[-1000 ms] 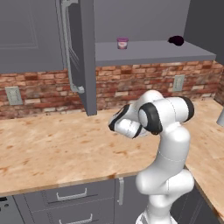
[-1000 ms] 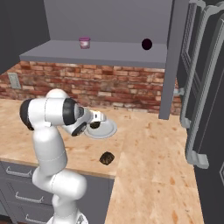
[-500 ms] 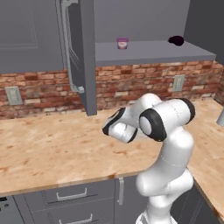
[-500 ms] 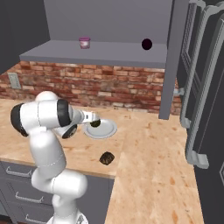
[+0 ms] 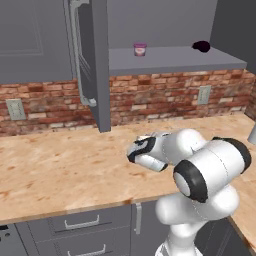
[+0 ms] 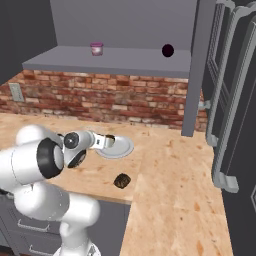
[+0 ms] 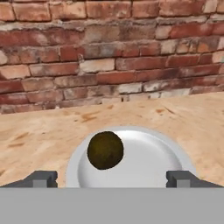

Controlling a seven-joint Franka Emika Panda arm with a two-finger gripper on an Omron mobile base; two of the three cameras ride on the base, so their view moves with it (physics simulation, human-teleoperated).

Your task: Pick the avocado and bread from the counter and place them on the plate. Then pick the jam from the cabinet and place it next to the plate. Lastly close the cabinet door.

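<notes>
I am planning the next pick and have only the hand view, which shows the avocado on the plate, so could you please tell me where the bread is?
Observer: The bread lies on the counter, apart from the plate, between it and the counter's front edge.
Operator: Thank you. And where is the jam?
Observer: The jam stands upright on the shelf inside the cabinet, above the brick wall.
Operator: Is the cabinet door shut?
Observer: No, the cabinet door stands open, swung out over the counter.
</notes>
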